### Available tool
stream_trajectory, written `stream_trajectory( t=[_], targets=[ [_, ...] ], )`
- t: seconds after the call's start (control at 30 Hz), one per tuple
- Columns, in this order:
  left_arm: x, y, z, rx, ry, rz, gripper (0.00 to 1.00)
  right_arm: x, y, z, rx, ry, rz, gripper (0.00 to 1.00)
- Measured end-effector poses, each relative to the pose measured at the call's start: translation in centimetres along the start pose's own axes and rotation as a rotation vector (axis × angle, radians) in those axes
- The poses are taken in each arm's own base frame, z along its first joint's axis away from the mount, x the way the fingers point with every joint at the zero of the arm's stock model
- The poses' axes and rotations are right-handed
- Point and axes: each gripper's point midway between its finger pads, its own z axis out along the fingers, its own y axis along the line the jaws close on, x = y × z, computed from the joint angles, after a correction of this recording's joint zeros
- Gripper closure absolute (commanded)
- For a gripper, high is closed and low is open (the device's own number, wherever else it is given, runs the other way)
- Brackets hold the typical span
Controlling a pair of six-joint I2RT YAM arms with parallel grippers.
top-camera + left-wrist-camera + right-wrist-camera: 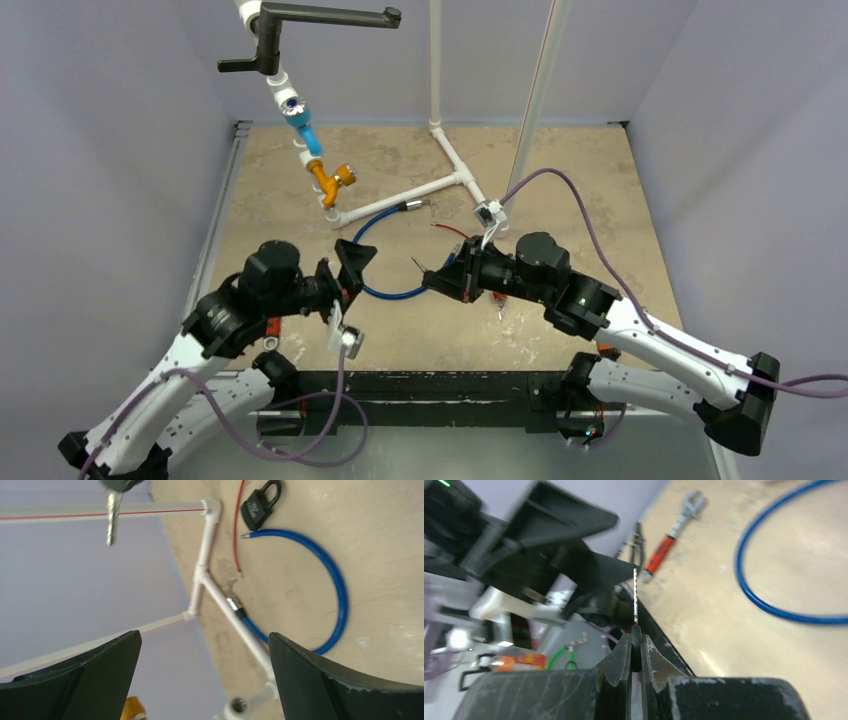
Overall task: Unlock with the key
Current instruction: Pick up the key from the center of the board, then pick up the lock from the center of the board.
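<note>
The key (112,522), silver with a dark head, hangs above the table (380,555), its head pinched by the right gripper (634,639). The black padlock (259,506) lies flat near the table's middle, its shackle closed.

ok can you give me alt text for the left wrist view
The left gripper stands wide open and empty at the bottom edge. Beyond it a silver metal key shows at top left, and a black padlock lies on the tan table by a looped blue cable and white pipe frame.

one key (113,517), one padlock (259,506), one blue cable (342,592), one wrench (661,552)
</note>
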Motion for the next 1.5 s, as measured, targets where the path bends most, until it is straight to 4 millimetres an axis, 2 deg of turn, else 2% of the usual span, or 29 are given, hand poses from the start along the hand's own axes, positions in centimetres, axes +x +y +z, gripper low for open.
stream_trajectory(
  t=[0.1,0.2,0.33,0.47,0.6,0.67,0.77,0.83,0.9,0.97,1.03,1.17,1.27,1.37,1.5],
  targets=[
    [0.3,-0.2,1.5,0.174,-0.014,-0.236,0.00,1.5,-2.8,-2.1,0.140,0.026,0.001,1.00],
    [-0.2,-1.2,3.5,0.324,-0.039,-0.342,0.00,2.6,-5.0,-4.7,0.255,0.031,0.009,1.00],
    [-1.8,-4.8,6.1,0.533,-0.099,-0.333,0.00,3.5,-6.9,-8.1,0.360,0.006,0.031,1.00],
    [-2.1,-6.4,8.6,0.631,-0.138,-0.325,0.00,4.6,-8.5,-10.7,0.438,-0.010,0.067,1.00],
    [-1.4,-4.9,13.5,0.662,-0.141,-0.395,0.01,5.4,-10.1,-12.9,0.532,-0.027,0.110,1.00],
    [-1.3,-4.3,16.2,0.667,-0.117,-0.476,0.09,5.4,-10.7,-14.1,0.578,-0.043,0.120,1.00],
    [-1.1,-3.5,20.9,0.670,-0.021,-0.686,0.18,3.9,-10.4,-15.8,0.627,-0.091,0.122,1.00],
    [-0.8,-3.2,24.0,0.661,0.069,-0.853,0.18,2.4,-9.6,-16.8,0.640,-0.139,0.117,1.00],
    [-0.5,-3.8,25.8,0.654,0.164,-1.005,0.16,1.2,-9.0,-17.6,0.643,-0.180,0.112,1.00],
    [-0.1,-5.1,26.3,0.650,0.280,-1.157,0.16,0.2,-8.6,-18.4,0.648,-0.219,0.106,1.00],
    [0.0,-6.2,26.0,0.645,0.387,-1.277,0.17,-0.4,-8.4,-19.1,0.657,-0.246,0.097,1.00],
    [-0.2,-6.5,25.6,0.590,0.524,-1.463,0.19,-1.4,-8.2,-20.0,0.676,-0.277,0.070,1.00],
    [-0.3,-6.2,26.2,0.544,0.591,-1.568,0.20,-1.9,-8.1,-20.3,0.677,-0.291,0.053,1.00],
    [-0.1,-6.2,27.6,0.511,0.633,-1.641,0.21,-2.0,-8.1,-20.4,0.680,-0.295,0.039,1.00],
    [0.2,-8.1,28.6,0.507,0.702,-1.698,0.21,-2.4,-7.8,-20.8,0.664,-0.313,0.026,1.00]
  ],
)
